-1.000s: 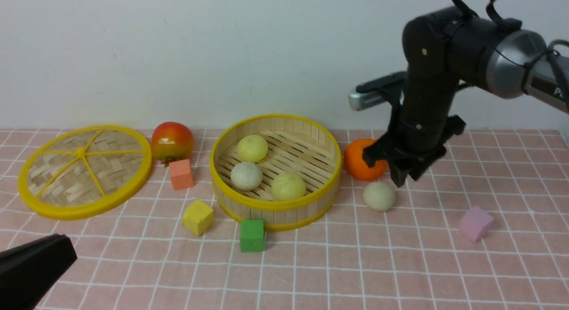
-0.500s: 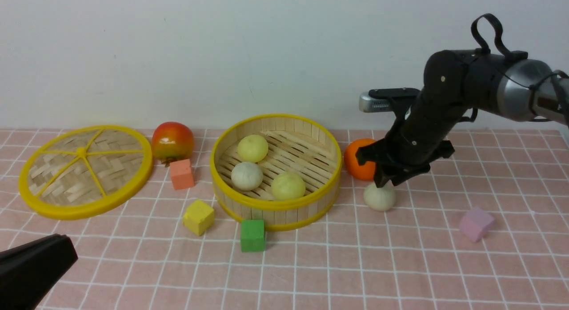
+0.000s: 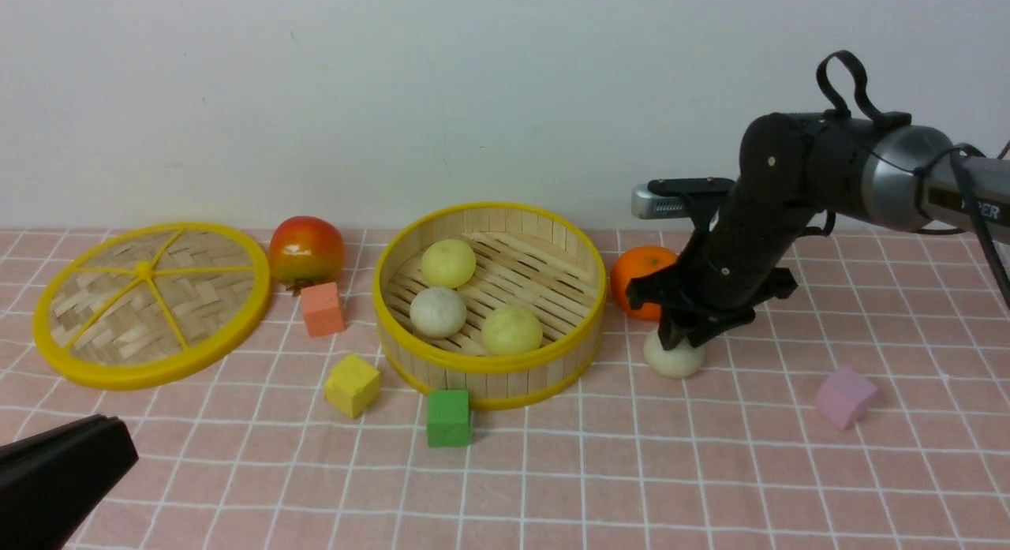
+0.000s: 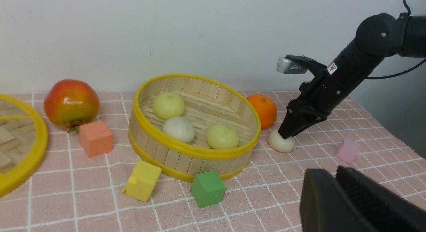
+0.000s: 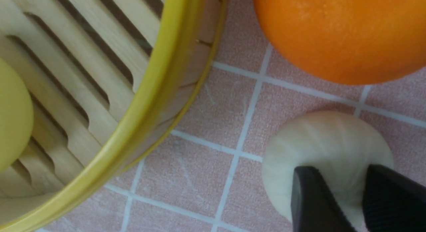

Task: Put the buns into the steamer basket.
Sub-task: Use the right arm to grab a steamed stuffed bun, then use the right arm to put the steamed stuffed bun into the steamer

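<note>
1. Steamer basket (image 3: 505, 383): round bamboo, yellow rims, upright, approx. centre of the surface (image 3: 710, 471) (pink checked cloth). I count 3 buns inside:
 - pale yellow bun (image 3: 448, 263), far-left part of the floor
 - off-white bun (image 3: 437, 312), just in front of it
 - 2nd pale yellow bun (image 3: 512, 330), nearer my side, right of the off-white one, apart from it

2. 4th bun (image 3: 675, 361): off-white, outside the basket, on the cloth. It sits near the basket's right wall but apart from it, just in front of the orange (image 3: 643, 275).

3. Right jaws: on the right arm (image 3: 757, 234), pointing down, tips (image 5: 316, 202) on top of the 4th bun. On the wrist cam I see a narrow gap betw. the tips w/ dough showing through. I can't tell if they pinch it or only rest on it.

4. Left jaws: low at the near-left corner in front view, well apart from all items. On the left wrist cam the two fingers (image 4: 372, 202) lie together, nothing betw. them.

5. Misc.:
 - woven lid (image 3: 118, 329), flat, far left
 - persimmon (image 3: 306, 250), betw. lid & basket
 - salmon block (image 3: 322, 308), just in front of the persimmon
 - yellow block (image 3: 352, 386), near the basket's front-left
 - green block (image 3: 448, 417), at the basket's front wall
 - lilac block (image 3: 844, 396), right of the 4th bun, apart
</note>
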